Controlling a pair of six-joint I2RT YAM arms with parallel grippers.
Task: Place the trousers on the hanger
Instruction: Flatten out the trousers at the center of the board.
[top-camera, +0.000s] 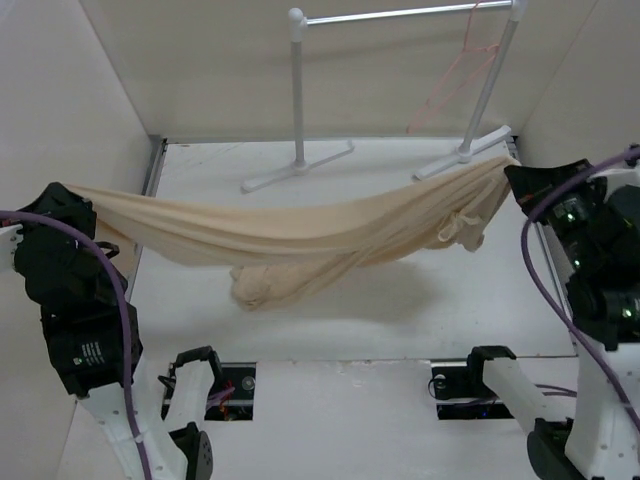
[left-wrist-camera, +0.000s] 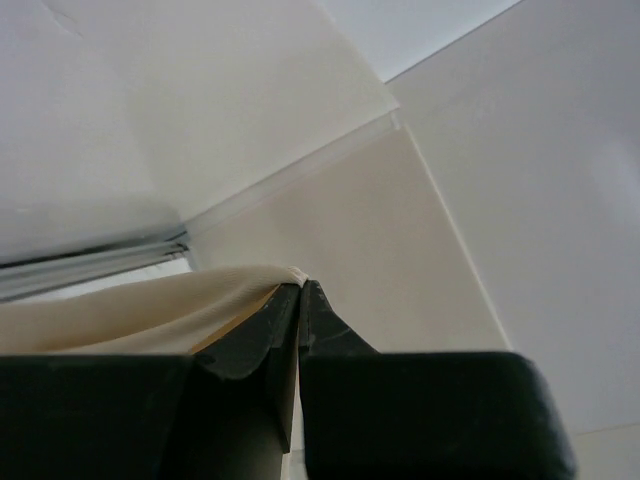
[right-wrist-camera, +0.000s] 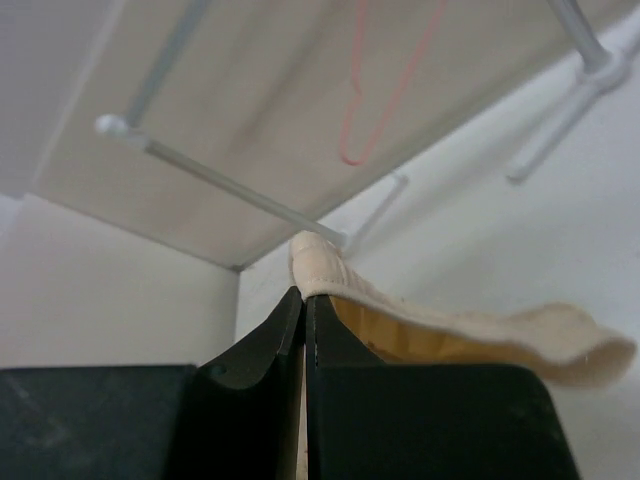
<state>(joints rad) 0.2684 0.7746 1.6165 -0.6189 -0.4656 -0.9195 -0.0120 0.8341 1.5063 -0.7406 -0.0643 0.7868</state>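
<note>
Trousers (top-camera: 300, 240) are stretched in a sagging span in front of the rack (top-camera: 299, 90). One end is pinched by the left gripper (left-wrist-camera: 300, 290) and the other by the right gripper (right-wrist-camera: 303, 300). The hanger (right-wrist-camera: 345, 125) is hung at the right end of the rack's bar.

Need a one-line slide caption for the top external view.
The left gripper and right gripper hold the trousers stretched between them, middle sagging; hanger hangs on the rack behind.
</note>
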